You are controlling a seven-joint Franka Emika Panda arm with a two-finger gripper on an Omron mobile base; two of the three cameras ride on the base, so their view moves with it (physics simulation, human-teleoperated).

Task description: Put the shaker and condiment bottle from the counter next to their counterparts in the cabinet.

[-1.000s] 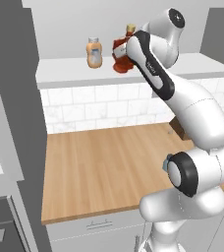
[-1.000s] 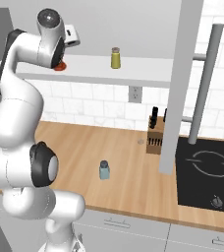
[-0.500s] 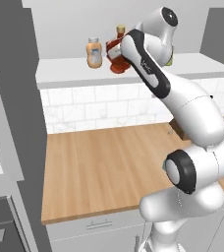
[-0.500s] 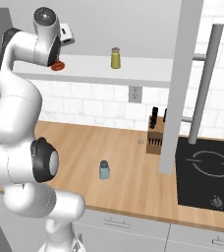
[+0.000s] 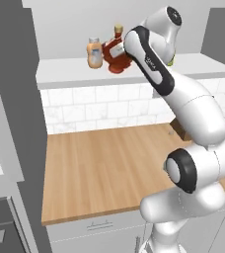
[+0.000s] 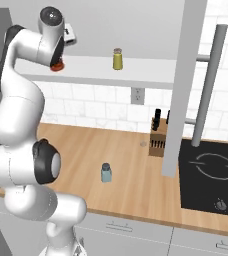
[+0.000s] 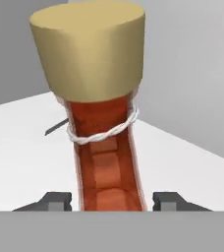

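end effector [image 7: 109, 201]: fingers either side of the red bottle's neck, gap to neck unclear, grip could not be told | red bottle [image 5: 115, 54]: on cabinet [image 5: 70, 74], tilted, just right of orange bottle [image 5: 94, 52] | blue shaker [image 6: 106, 172]: upright on counter [image 6: 131, 170] | olive shaker [image 6: 117, 59]: on cabinet, well right of bottles

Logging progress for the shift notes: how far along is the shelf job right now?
Done: nothing is fully placed yet. In hand: the red bottle is at the cabinet beside the orange bottle, with the gripper straddling its neck; whether it has let go is unclear. Left: the blue-grey shaker stands on the counter, far from the yellow shaker.
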